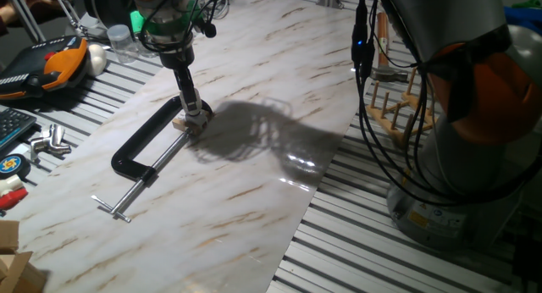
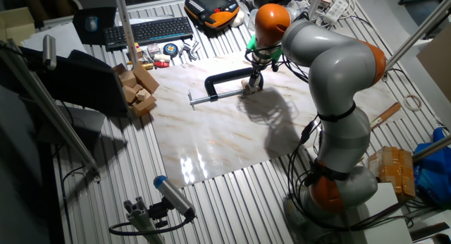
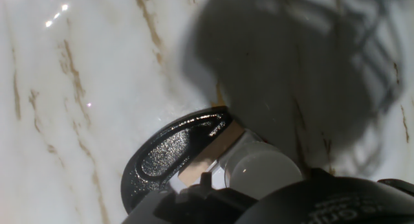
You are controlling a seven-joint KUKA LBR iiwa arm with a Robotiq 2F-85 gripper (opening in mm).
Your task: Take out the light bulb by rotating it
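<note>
Spanning most of the bench: marble-pattern board point(image 1: 254, 200), pale with tan veining, glare patch toward the near edge. Laid over a slatted metal table point(image 2: 232, 209).

Arm point(image 2: 331, 82), grey with orange joints, reaching over the board from its base at the table edge; hard shadow cast on the marble beside the work spot.

Black C-clamp point(image 1: 140, 149) lying flat on the board, screw and T-handle pointing toward the near-left corner. Clamp pad seen close in hand view as a glossy black disc pressed against the wooden block point(image 3: 206, 156).

Wooden block point(image 1: 181, 124), small and tan, gripped in the clamp's mouth.

Gripper point(image 1: 195, 109) pointing down directly over the block, fingertips well above the block's top. Finger spacing: cannot tell, since the tips hide behind the hand housing in hand view and appear too small in both fixed views.

Light bulb point(image 3: 264, 172): frosted white globe, seated upright at the block, just beside the clamp pad, immediately under the gripper. Contact between fingers and bulb not resolvable.
</note>
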